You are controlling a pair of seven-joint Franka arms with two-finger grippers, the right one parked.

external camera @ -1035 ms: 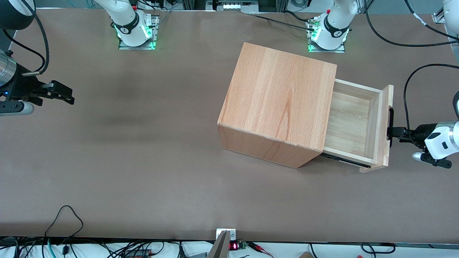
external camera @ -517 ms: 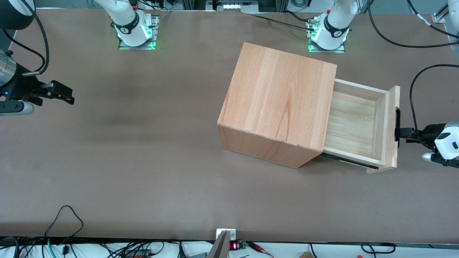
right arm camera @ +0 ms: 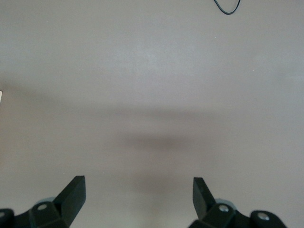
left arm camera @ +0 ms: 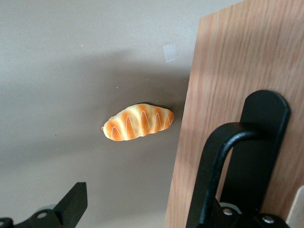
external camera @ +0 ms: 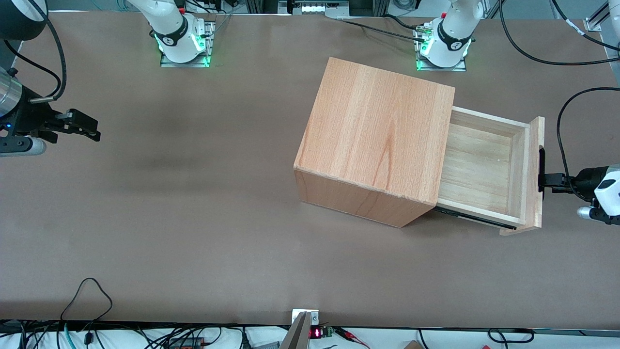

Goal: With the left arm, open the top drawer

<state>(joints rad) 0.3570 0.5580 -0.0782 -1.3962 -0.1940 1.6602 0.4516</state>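
The top drawer (external camera: 484, 167) stands pulled far out of the beech-wood box (external camera: 378, 135), its pale inside bare. Its front panel (external camera: 534, 169) carries the black bar handle (external camera: 541, 167). The left arm (external camera: 605, 194) reaches in from the working arm's end of the table, and its gripper (external camera: 550, 182) is at the handle. In the left wrist view the gripper (left arm camera: 140, 209) is open. One finger (left arm camera: 73, 204) stands free over the table. The other is hidden at the handle (left arm camera: 223, 156), which curves off the panel (left arm camera: 228, 61).
A toy bread roll (left arm camera: 138, 122) lies on the brown table (external camera: 193, 218) beside the drawer front, with a small white tape scrap (left arm camera: 169, 52) near it. Both arm bases (external camera: 443, 46) stand at the table edge farthest from the front camera.
The drawer has slid further out of the box toward the working arm's end. The gripper has drawn back with the handle. The box has not moved.
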